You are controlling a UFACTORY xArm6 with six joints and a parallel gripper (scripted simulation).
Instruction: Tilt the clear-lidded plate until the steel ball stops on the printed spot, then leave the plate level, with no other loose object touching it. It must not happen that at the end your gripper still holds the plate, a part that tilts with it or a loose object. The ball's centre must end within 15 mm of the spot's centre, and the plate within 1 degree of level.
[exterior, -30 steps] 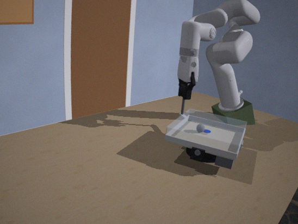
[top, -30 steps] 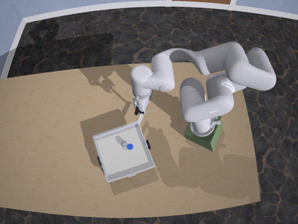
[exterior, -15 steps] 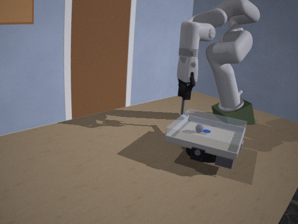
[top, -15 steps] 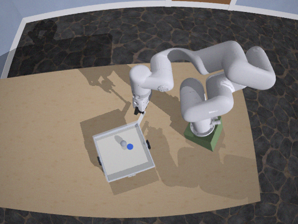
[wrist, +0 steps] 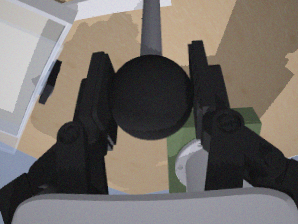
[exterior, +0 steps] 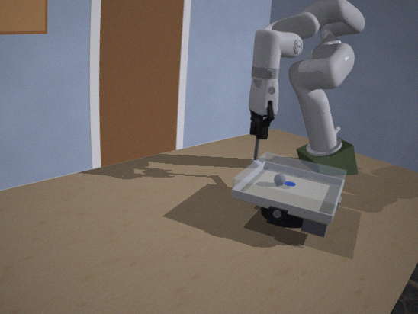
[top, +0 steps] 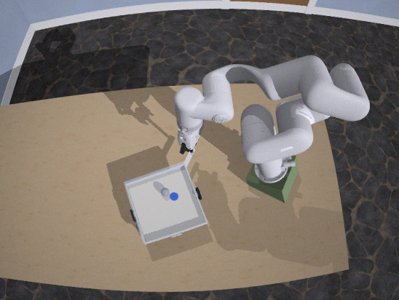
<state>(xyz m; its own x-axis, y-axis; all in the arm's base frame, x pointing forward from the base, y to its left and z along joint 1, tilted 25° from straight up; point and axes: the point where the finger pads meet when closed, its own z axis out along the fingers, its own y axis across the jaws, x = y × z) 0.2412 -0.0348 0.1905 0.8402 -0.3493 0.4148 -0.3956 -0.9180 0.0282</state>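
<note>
The square clear-lidded plate sits on its dark pivot base on the wooden table. The steel ball lies just left of the blue printed spot, close beside it; both also show in the exterior view, the ball and the spot. A grey handle rod rises from the plate's far corner and ends in a black knob. My gripper is shut on that knob, above the corner. The plate looks slightly tilted in the exterior view.
The arm's green base block stands to the right of the plate. The table's front edge and a dark stone floor lie beyond. A wall with a brown door is behind the table.
</note>
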